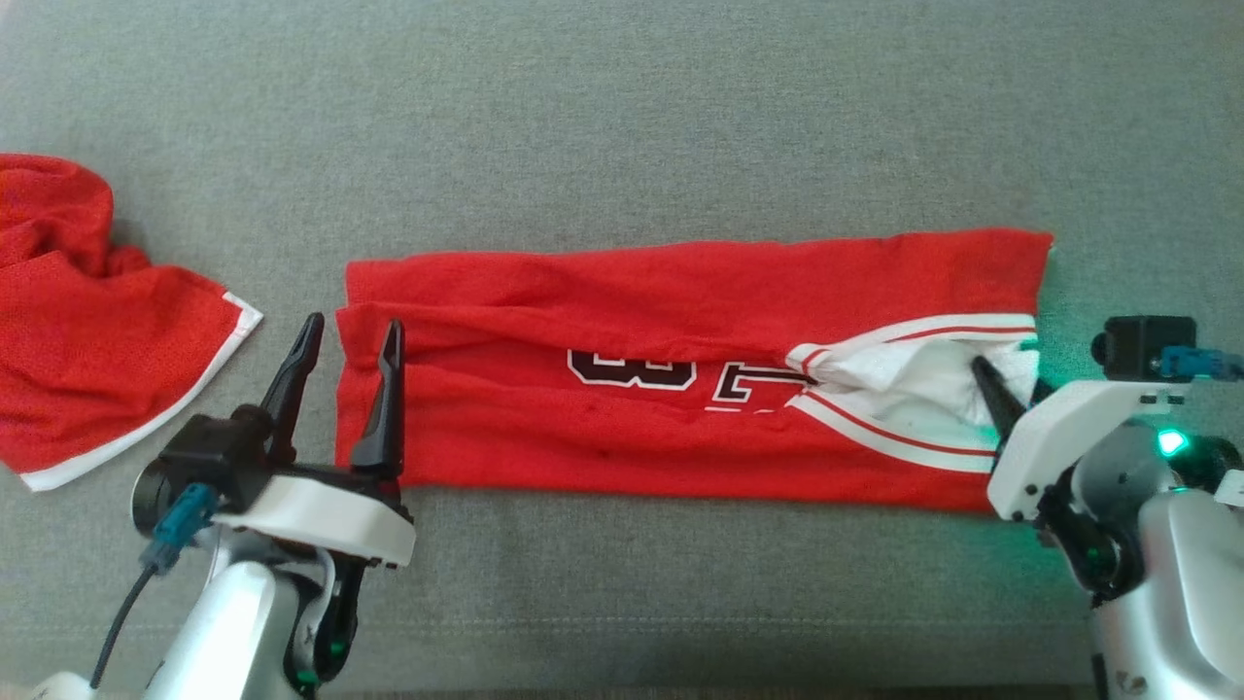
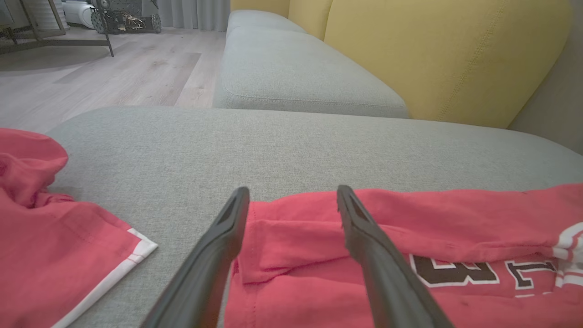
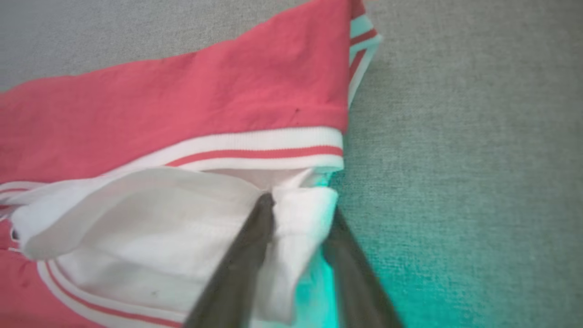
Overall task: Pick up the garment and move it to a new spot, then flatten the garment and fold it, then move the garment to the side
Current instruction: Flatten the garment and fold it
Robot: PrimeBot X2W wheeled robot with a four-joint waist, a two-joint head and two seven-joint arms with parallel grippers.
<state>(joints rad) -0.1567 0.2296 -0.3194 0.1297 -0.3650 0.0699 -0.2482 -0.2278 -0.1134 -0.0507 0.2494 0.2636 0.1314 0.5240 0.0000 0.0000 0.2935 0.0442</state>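
The garment (image 1: 632,282) is a red jersey with white trim, folded into a long band across the grey cushion (image 1: 622,97). My left gripper (image 1: 353,326) is open at its left end. In the left wrist view, this gripper (image 2: 292,191) has one finger over the garment (image 2: 455,228) and the other finger over bare cushion. My right gripper (image 1: 1001,379) is at the garment's right end. In the right wrist view, that gripper (image 3: 301,205) has a bunch of the garment's (image 3: 205,91) white cloth pinched between its fingers.
A second red cloth with a white hem (image 1: 87,321) lies crumpled at the left (image 2: 45,246). Behind the cushion rises a yellow backrest (image 2: 432,54), with another grey seat (image 2: 296,68) and wooden floor (image 2: 114,68) beyond.
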